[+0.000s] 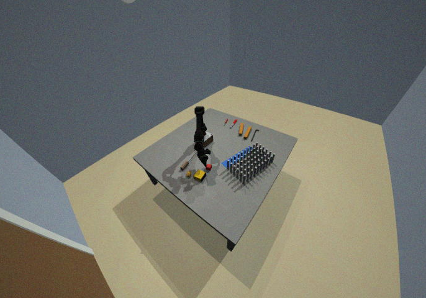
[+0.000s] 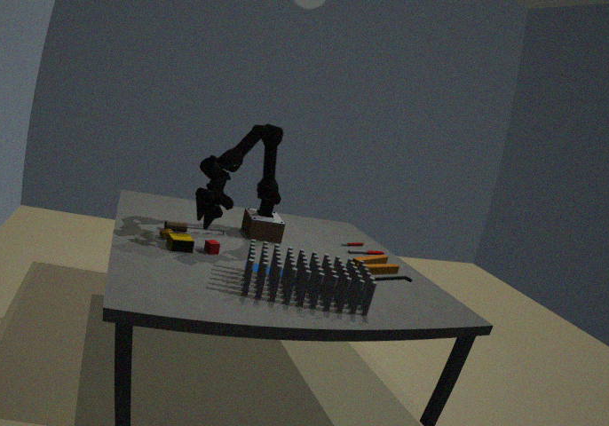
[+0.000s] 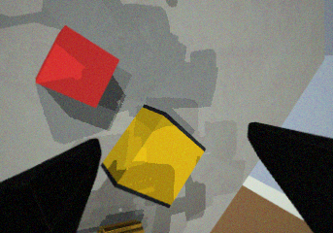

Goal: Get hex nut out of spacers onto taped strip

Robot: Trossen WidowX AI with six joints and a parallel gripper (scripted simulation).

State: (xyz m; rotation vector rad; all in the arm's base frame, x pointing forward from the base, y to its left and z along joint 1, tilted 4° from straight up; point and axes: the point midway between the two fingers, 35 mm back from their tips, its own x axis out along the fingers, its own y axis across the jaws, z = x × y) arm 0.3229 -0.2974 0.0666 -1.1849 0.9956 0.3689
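My gripper (image 2: 203, 223) (image 3: 175, 137) is open with nothing between its fingers. It hangs above the table on the wooden-handled tool's side, away from the spacers. The tool's wooden handle (image 1: 184, 165) (image 2: 176, 226) lies on the table, its thin shaft pointing towards the arm's base. A black bent rod (image 1: 254, 135) (image 2: 391, 278) lies beyond the other end of the spacer field. The metal spacers (image 1: 244, 176) (image 2: 246, 283) stand upright in rows. The blue taped strip (image 1: 225, 162) (image 2: 257, 267) runs along their arm side. I cannot make out the hex nut in any view.
A yellow block (image 1: 199, 174) (image 2: 179, 239) (image 3: 159, 150), a red cube (image 1: 208, 167) (image 2: 211, 246) (image 3: 82, 65) and a small brass piece (image 1: 188, 174) (image 2: 165, 232) (image 3: 123, 227) lie near the gripper. Two orange bars (image 1: 241, 129) (image 2: 382, 269) and two red-handled tools (image 1: 233, 122) (image 2: 375, 252) lie at the far side.
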